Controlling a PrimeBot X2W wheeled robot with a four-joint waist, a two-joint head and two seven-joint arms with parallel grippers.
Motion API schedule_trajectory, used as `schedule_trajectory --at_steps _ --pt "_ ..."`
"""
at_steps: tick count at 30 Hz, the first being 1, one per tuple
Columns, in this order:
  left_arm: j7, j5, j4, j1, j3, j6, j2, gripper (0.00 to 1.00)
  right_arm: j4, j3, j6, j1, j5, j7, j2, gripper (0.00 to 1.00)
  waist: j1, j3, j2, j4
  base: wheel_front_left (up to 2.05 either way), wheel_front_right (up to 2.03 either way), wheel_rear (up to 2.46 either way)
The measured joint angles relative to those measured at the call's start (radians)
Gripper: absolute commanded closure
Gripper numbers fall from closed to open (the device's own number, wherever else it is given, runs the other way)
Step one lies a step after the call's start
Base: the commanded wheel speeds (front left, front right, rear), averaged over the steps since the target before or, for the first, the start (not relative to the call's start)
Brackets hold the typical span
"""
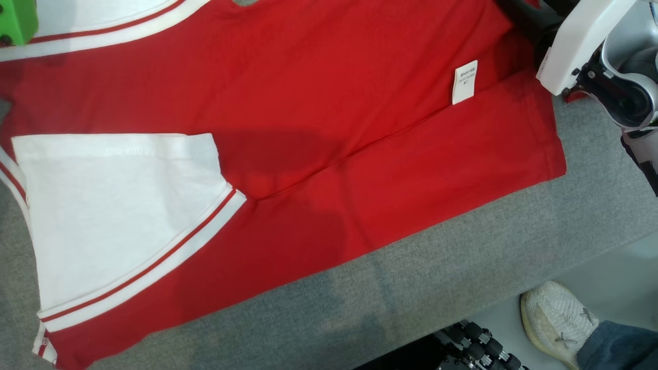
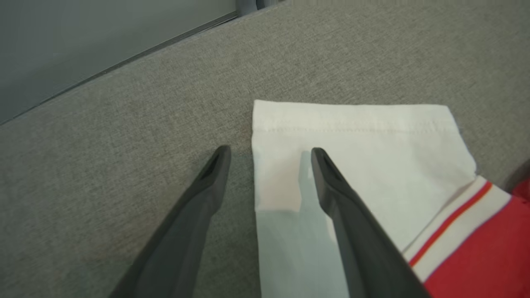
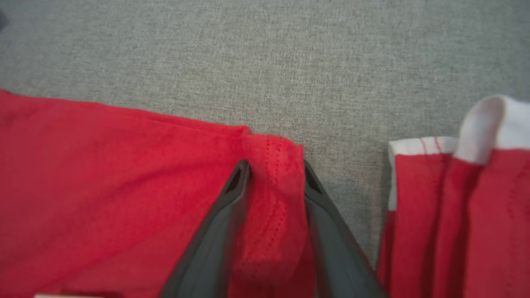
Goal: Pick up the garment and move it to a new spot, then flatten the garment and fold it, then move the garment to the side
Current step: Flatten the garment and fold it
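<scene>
Right gripper (image 3: 275,164) apparently pinches garment (image 1: 329,103) hem; left gripper (image 2: 270,152) spread.

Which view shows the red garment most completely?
The head view: the garment lies spread, with sleeve and label. The left wrist view shows a white sleeve end by the open left hand; the right wrist view, the right hand pinching a red hem corner.

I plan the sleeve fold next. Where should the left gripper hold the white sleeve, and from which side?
Take the white sleeve at its free side edge, near the stitched cuff hem. It lies flat, so I would come down from the side of the bare grey surface. The open left gripper straddles that edge, one finger over the cloth and one over the surface.
</scene>
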Motion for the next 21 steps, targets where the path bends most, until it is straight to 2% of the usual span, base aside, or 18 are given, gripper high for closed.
schedule_trajectory --at_steps 1,4,13,21 --pt "0.0 0.004 0.006 -0.01 -0.005 -0.001 0.0 0.0 0.001 0.001 0.0 -0.001 0.0 0.001 0.003 0.51 0.0 0.002 0.0 -0.004 0.0 0.0 0.0" --pt "0.001 0.014 0.024 -0.029 -0.019 -0.006 -0.002 0.0 0.002 0.002 0.0 -0.006 0.0 0.001 0.012 0.52 0.0 0.007 0.0 -0.014 0.0 0.0 0.0" --pt "-0.011 0.058 0.099 -0.067 -0.032 -0.019 -0.008 0.0 0.009 0.012 0.008 -0.017 0.0 0.0 0.02 0.51 0.0 0.012 0.0 -0.029 0.0 0.0 0.0" --pt "-0.025 0.049 0.137 -0.082 -0.036 -0.027 -0.031 0.0 0.018 0.016 0.017 -0.02 0.0 -0.002 0.02 0.55 0.0 0.012 0.0 -0.03 0.0 0.0 0.0"
